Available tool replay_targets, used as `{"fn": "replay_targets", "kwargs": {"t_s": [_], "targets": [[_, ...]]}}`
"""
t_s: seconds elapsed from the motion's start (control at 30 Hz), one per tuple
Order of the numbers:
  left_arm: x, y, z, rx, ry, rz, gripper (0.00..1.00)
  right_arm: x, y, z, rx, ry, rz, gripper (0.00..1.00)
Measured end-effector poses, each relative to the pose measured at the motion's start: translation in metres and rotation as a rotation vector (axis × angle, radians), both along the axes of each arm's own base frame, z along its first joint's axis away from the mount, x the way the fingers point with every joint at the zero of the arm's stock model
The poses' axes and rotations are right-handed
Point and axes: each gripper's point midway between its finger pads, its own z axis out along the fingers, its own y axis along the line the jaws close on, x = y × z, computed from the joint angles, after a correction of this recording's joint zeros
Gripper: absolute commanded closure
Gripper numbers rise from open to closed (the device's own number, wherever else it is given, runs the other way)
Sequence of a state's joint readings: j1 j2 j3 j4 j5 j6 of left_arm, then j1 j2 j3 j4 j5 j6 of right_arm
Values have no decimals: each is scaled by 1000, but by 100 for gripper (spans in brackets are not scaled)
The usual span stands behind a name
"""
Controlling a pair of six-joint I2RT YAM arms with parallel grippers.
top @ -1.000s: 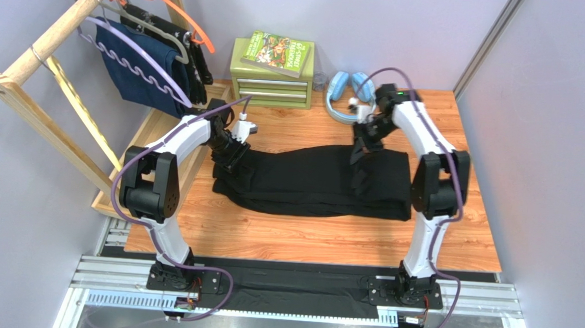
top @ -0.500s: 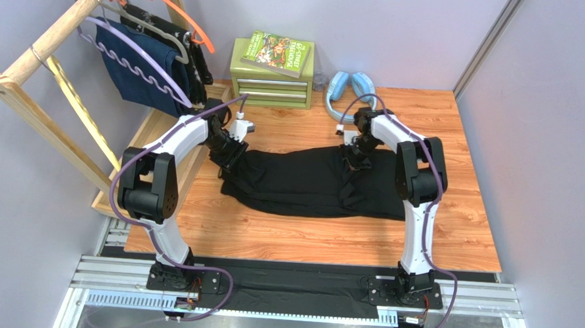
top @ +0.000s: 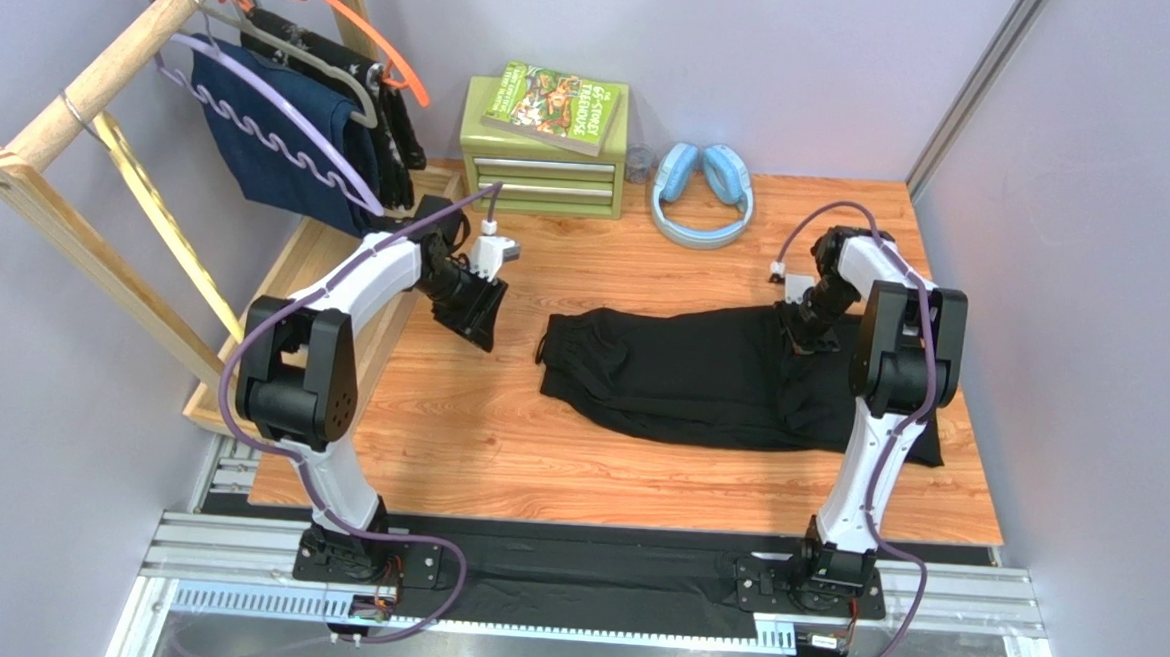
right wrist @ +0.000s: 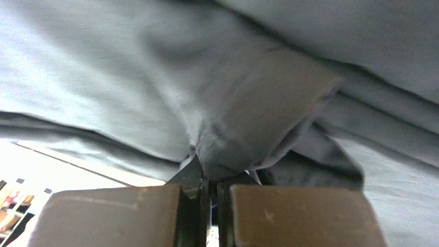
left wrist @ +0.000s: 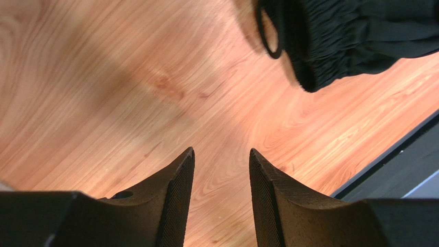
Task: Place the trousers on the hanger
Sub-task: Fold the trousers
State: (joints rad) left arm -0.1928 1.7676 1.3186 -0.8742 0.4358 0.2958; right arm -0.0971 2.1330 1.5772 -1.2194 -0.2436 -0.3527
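Observation:
The black trousers lie folded lengthwise on the right half of the table, waistband end toward the left. My right gripper sits at their far right part, shut on a pinched fold of the cloth. My left gripper is open over bare wood, left of the waistband and apart from it. In the left wrist view the gathered waistband shows at the upper right, with only table between the fingers. The lavender hanger hangs on the wooden rack at the back left.
The wooden rack also carries a navy garment, an orange hanger and a grey hanger. A green drawer box with a book on it and blue headphones stand at the back.
My right gripper has moved right, dragging the trousers with it. The waistband has slid away from my left gripper, which now stands over bare wood.

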Motion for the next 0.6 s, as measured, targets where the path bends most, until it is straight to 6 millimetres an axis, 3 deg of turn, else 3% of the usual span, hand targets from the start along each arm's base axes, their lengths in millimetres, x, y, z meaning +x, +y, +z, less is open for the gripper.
{"fn": "replay_targets", "kwargs": {"t_s": [0.13,0.4,0.5,0.6], "targets": [[-3,-15,2,-34,4,-20,50,5,22,17,86,-27,-10,100],[-6,-45,-14,-114,83,1,55,7,97,91,316,-160,0,100],[-6,-59,-21,-174,136,19,55,6,122,104,384,-159,8,100],[-3,-73,-16,-238,140,31,56,2,144,111,437,-140,8,100]]}}
